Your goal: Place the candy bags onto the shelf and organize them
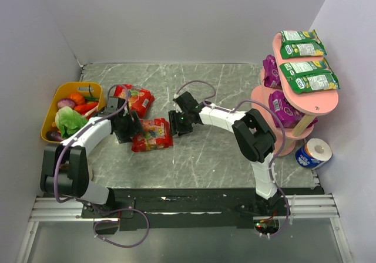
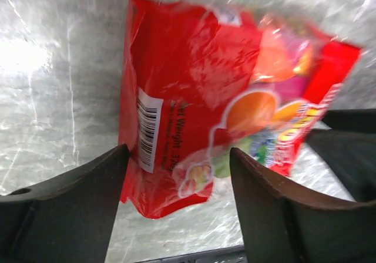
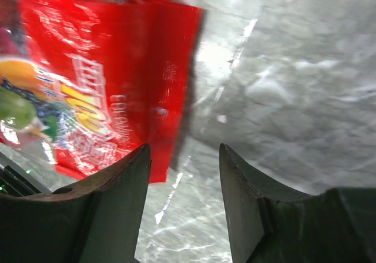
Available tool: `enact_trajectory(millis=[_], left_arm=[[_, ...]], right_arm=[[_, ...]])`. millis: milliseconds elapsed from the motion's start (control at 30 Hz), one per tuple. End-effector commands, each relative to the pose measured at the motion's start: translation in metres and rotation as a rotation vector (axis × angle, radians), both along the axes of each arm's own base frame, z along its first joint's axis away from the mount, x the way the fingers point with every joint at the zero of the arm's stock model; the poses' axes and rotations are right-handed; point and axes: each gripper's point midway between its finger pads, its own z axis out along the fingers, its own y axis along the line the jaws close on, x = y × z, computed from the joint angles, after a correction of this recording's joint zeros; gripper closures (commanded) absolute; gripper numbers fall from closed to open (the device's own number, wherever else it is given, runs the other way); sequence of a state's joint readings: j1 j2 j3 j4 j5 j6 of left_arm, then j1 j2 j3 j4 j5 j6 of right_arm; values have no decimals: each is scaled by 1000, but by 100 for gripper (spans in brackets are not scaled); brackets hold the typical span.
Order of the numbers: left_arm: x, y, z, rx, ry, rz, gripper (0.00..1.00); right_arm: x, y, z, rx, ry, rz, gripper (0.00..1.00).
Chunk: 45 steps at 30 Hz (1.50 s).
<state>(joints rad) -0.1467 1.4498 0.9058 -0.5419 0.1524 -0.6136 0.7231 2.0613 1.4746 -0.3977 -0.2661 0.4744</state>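
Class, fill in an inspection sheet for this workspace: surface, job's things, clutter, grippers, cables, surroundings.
surface: grey marbled tabletop; no spills seen.
job's things: pink shelf holds two green bags on its top tier and two purple bags below; near red bag and far red bag lie on the table.
clutter: yellow bowl of toy vegetables; blue-white paper roll beside the shelf.
grippers: left gripper straddles the near red bag's end, grip unclear; right gripper open at that bag's other edge.
cables: purple cables loop off both arms.
surroundings: plain pale walls.
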Motion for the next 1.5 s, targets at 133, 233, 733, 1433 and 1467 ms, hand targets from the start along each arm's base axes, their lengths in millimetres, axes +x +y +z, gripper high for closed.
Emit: enact_trajectory(millis=[133,233,733,1433,1467], left_arm=[[-18,-29,-19,-105,63,-118,35],[-19,-46,-19,-134,54,-177,37],[-17,-102,-24,-129,51,-357,42],[-13,-106,-16,-144,19,-347,45],[-11,-107,-10,-148,0,-341,45]], right_arm=[[6,10,56,123,-107,-9,41],[7,-3,63,88,-130,-49,36],[15,-32,53,170,-81,-106,15],[4,-7,23,280,66,-94,77],[5,-8,27,278,62,-100,81]])
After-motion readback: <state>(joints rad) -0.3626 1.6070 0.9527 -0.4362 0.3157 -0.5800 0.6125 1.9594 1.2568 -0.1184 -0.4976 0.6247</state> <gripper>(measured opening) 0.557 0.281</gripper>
